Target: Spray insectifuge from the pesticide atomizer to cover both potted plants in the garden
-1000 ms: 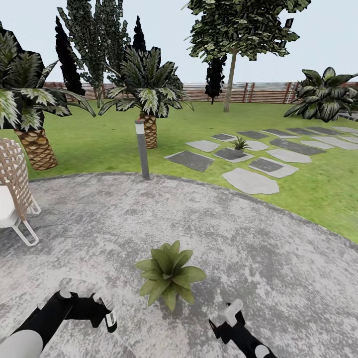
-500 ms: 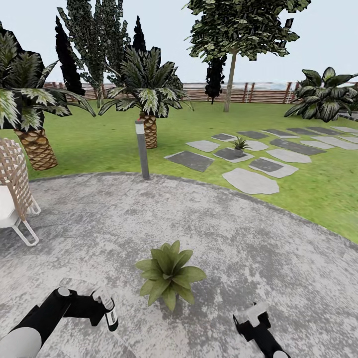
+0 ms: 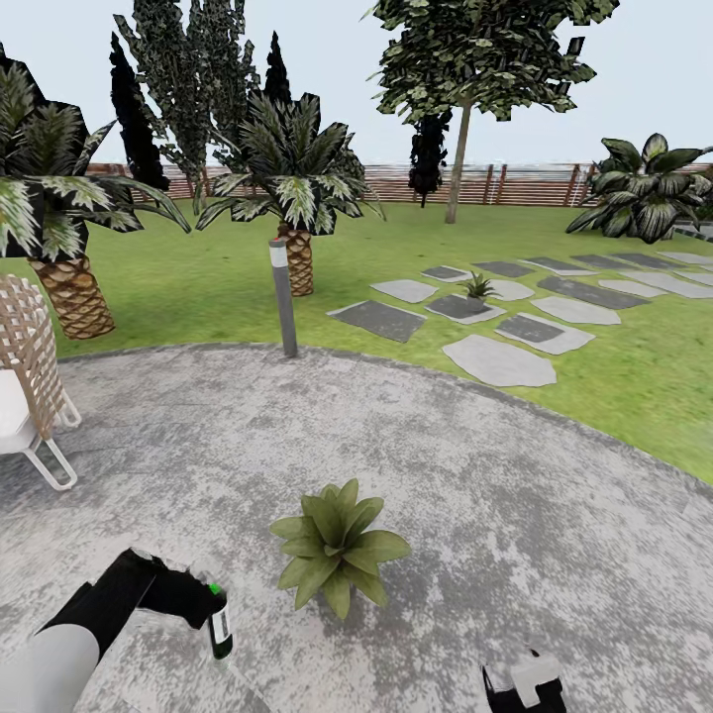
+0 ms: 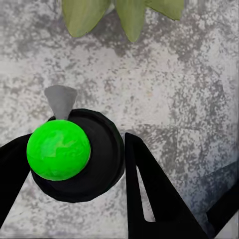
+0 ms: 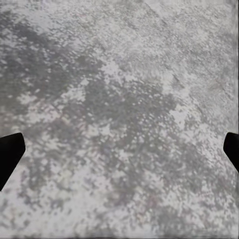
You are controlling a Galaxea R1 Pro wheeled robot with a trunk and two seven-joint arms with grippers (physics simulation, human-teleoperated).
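The pesticide atomizer, a slim dark bottle with a pale label and a bright green spot on top, hangs upright in my left gripper, which is shut on it. It sits just left of the nearer potted plant on the grey patio. In the left wrist view the atomizer shows from above between the black fingers, with the plant's leaves beyond. The second potted plant stands far off among the stepping stones. My right gripper is low at the picture's edge; the right wrist view shows it open over bare patio.
A wicker chair stands at the patio's left edge and a grey bollard lamp at its far rim. Palms, trees and a slatted fence border the lawn. Flat stepping stones lead off to the right.
My left arm has risen a little at the elbow and turned the atomizer, so its green top now shows instead of the white head. My right gripper has slid right and down to the picture's bottom edge.
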